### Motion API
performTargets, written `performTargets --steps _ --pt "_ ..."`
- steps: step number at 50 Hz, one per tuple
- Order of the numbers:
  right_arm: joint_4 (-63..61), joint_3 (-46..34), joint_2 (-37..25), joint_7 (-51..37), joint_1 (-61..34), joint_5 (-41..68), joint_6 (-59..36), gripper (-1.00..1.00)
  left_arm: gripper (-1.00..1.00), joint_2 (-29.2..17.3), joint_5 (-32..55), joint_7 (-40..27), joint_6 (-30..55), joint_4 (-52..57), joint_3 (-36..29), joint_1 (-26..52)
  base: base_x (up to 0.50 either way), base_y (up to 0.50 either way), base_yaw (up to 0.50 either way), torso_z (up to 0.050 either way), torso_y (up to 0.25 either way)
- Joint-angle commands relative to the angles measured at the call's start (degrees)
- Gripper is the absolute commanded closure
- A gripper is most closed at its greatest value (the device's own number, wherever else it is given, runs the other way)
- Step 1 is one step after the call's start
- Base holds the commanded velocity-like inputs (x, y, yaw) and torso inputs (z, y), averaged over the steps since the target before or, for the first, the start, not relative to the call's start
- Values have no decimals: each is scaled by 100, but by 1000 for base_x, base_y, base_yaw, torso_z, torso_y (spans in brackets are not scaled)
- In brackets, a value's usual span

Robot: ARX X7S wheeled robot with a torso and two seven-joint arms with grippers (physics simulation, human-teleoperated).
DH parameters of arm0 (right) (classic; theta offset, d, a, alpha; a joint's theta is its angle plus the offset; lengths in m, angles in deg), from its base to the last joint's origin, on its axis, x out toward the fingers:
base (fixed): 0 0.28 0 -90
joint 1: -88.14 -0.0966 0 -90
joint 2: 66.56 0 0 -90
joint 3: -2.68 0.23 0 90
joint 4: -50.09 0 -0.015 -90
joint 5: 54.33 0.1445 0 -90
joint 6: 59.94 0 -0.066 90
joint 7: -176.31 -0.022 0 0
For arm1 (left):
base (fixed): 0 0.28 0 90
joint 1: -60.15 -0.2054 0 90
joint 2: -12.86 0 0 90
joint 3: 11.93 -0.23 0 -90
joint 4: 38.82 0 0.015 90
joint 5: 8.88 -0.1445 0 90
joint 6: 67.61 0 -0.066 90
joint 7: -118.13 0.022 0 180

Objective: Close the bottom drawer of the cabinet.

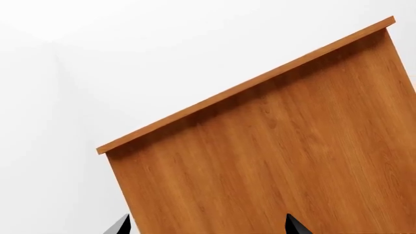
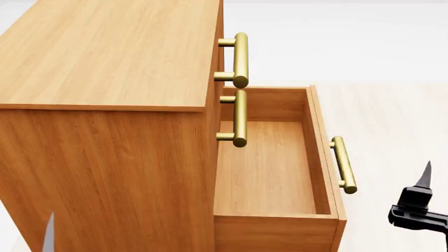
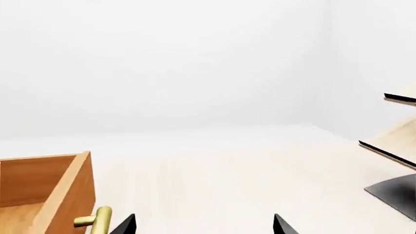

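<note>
The orange-brown cabinet [image 2: 105, 157] fills the left of the head view. Its bottom drawer [image 2: 266, 173] is pulled far out and is empty. The drawer's brass bar handle [image 2: 343, 164] faces right. My right gripper [image 3: 203, 225] is open and empty, low and to the right of the drawer front. One of its fingertips [image 2: 425, 177] shows in the head view. The drawer's corner [image 3: 58, 190] and handle [image 3: 97, 222] lie just beside its jaws. My left gripper [image 1: 208, 225] is open and empty, facing the cabinet's side panel [image 1: 273, 156]. One fingertip [image 2: 48, 233] shows at the lower left.
The two upper drawers are shut, and their brass handles [image 2: 240, 59] [image 2: 240, 118] stick out above the open drawer. Pale slanted boards [image 3: 396, 141] on a grey base [image 3: 396, 192] stand to the right. The floor [image 3: 215, 170] is light wood and the walls are white.
</note>
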Motion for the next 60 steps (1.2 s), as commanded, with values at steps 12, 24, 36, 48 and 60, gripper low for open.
performTargets --steps 12,24,36,48,60 --pt "2301 -247 468 689 267 -296 1770 -100 -100 -33 -26 -6 63 28 -68 22 0 0 0 0 0" --pt "3219 -509 679 1118 238 -416 2503 -100 -100 -49 -17 -32 63 37 -59 28 0 0 0 0 0" --pt "3481 -677 762 1376 233 -443 2739 -100 -100 -67 -5 -46 64 42 -67 18 0 0 0 0 0" --pt "3487 -875 786 1481 89 -542 2720 -100 -100 -86 -14 -86 5 15 -96 -33 0 0 0 0 0" --pt "4093 -1016 907 1303 -347 -781 2922 -100 -100 -110 -5 -112 -39 -22 -110 -52 0 0 0 0 0"
